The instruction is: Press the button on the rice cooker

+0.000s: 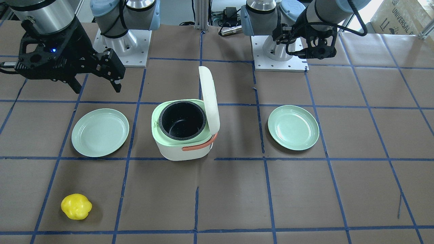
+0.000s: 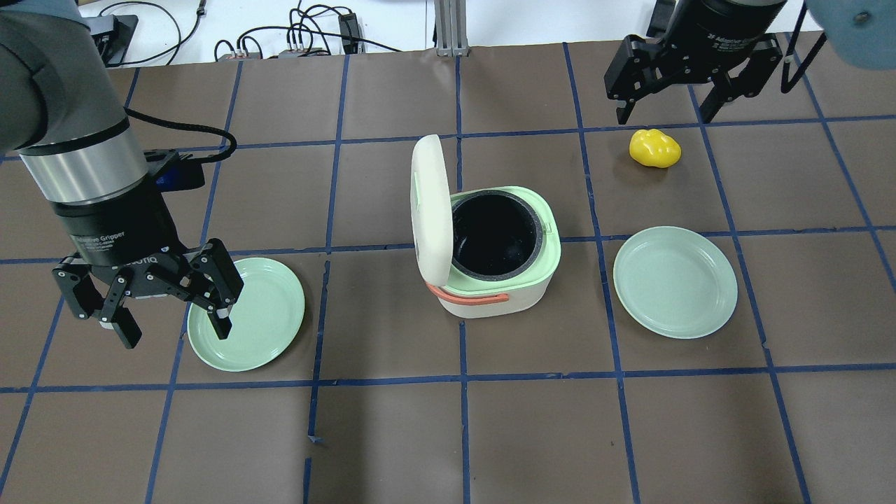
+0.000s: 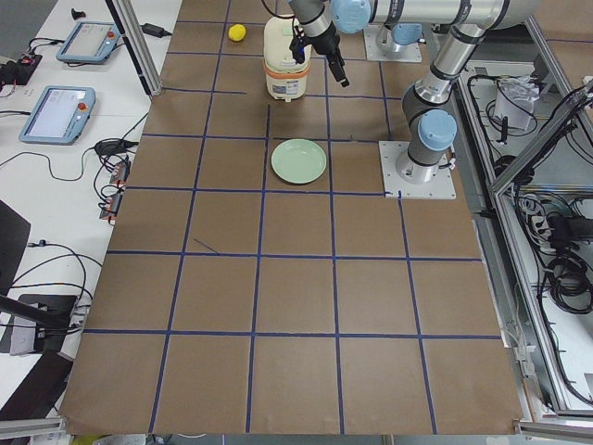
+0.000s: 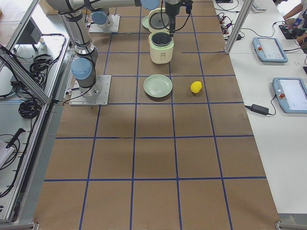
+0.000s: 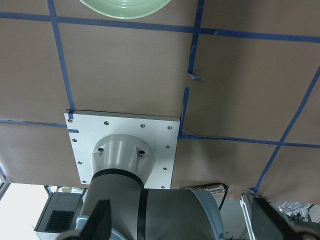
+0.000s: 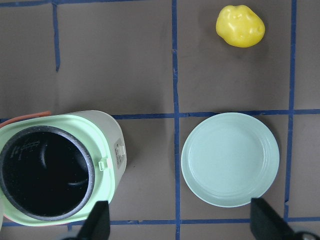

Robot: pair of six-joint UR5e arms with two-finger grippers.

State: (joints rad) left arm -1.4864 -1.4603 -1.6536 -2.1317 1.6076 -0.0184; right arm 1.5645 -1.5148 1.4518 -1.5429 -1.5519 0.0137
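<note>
Risks first. The rice cooker [image 2: 521, 297] sits mid-desk with its lid [image 2: 428, 203] upright and open. What I take for the button [image 6: 102, 164] is a small tab on the rim, on the side toward the right plate [image 2: 675, 282].

It's a small target — with jaws spread this wide, a fingertip could miss it and catch the rim instead. A sideways push might slide or tip the cooker, which I judge to be light, or knock the lid shut.

Right gripper [image 2: 663, 108]: high over the desk's right half, pointing down, fingers wide apart, holding nothing. A yellow pepper [image 2: 654, 148] lies toward the far right corner.

Left gripper [image 2: 175, 329]: raised toward the robot-side edge by the left plate [image 2: 255, 315], also wide open and empty — well apart from the cooker.
</note>
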